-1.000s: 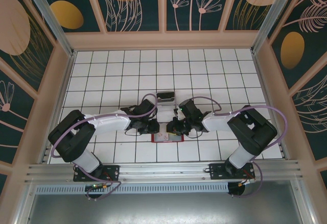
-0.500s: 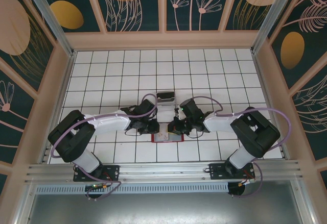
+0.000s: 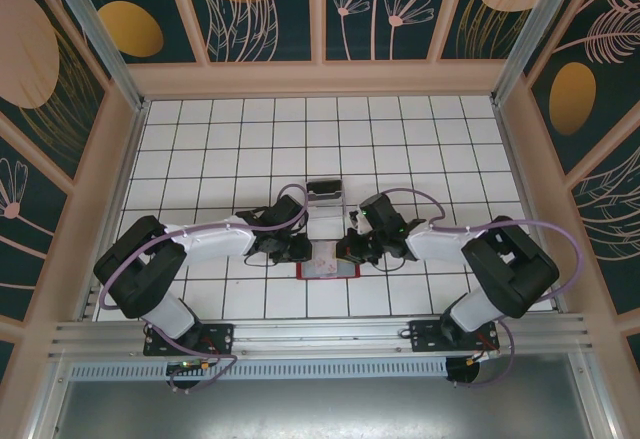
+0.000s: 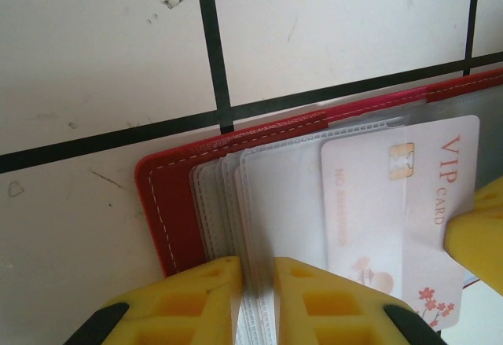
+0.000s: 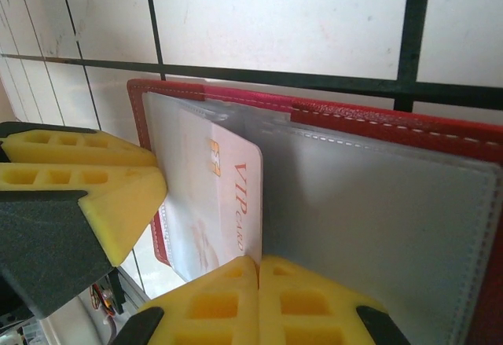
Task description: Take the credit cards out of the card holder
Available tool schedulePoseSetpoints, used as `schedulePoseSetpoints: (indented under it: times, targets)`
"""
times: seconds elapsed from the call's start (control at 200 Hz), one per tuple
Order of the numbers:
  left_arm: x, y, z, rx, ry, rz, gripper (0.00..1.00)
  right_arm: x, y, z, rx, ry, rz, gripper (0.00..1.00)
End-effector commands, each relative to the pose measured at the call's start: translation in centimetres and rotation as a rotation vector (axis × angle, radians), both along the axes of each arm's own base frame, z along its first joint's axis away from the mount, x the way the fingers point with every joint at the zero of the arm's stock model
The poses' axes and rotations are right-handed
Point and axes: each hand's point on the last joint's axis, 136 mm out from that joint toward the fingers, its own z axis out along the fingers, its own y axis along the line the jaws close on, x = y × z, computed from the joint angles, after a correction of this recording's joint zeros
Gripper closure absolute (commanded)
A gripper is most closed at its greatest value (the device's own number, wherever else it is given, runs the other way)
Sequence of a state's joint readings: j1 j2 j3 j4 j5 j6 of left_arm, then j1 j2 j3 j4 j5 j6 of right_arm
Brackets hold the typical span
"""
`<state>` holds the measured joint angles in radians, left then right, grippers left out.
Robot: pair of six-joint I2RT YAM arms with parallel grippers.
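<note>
The pale credit card (image 4: 393, 211) is a thin, flat bit of plastic. It has orange VIP CARD letters, a small gold chip and little pink flowers. It is likely very light and stiff, though it may bend a bit. Its smooth face is likely slippery. So the best place to hold it is the bare edge or corner that sticks out, and the best pull is straight along its pocket. The right pincer (image 5: 258, 263) has its yellow fingers pressed together, and they look pinched on a corner of the card. Part of the card looks tucked under a clear sleeve and the rest is out in the open.

The red folding card holder (image 4: 169, 203) lies open and flat on the white tiled counter (image 4: 94, 62), near the front, between the two arms. It has white stitches round its rim. It looks soft, floppy and light, so it could slide or lift when the card is pulled. The grey-clear plastic sleeves (image 4: 275, 196) inside are thin and bendy, like pages in a book. The left pincer (image 4: 256, 273) is clamped on a bunch of these sleeves at their edge, which should help hold the card holder down. I cannot tell if more cards hide in the other sleeves.
</note>
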<state>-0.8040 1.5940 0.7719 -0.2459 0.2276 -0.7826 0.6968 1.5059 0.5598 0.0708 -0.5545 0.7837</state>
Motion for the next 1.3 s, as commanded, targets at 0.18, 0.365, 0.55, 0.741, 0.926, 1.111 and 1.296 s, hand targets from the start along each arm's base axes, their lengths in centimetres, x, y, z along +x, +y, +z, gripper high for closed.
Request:
schedulePoseSetpoints:
  times: [0.18, 0.365, 0.55, 0.741, 0.926, 1.111, 1.296]
  targets:
    - [-1.9, 3.1, -2.3, 0.135, 0.074, 0.013, 0.79, 0.0, -2.2, -0.2, -0.086, -0.028, -0.019, 0.97]
    - [-1.8, 2.7, -2.0, 0.115, 0.073, 0.014, 0.79, 0.1, -2.4, 0.6, -0.085, -0.051, -0.018, 0.98]
    - [-1.8, 2.4, -1.7, 0.096, 0.069, 0.014, 0.79, 0.1, -2.7, 1.7, -0.081, -0.078, -0.023, 0.98]
    - [-1.6, 2.0, -1.3, 0.078, 0.063, 0.013, 0.79, 0.3, -3.0, 2.9, -0.082, -0.106, -0.026, 0.98]
    - [-1.6, 1.9, -1.0, 0.070, 0.062, 0.013, 0.79, 1.0, -3.1, 4.9, -0.087, -0.159, -0.011, 0.98]
    - [-1.1, 1.6, -0.3, 0.055, 0.040, 0.017, 0.79, 1.9, -2.6, 7.8, -0.088, -0.318, 0.116, 0.98]
    - [-0.5, 1.5, 0.2, 0.062, 0.015, 0.021, 0.77, 3.4, -3.0, 10.1, -0.194, -0.529, 0.311, 1.00]
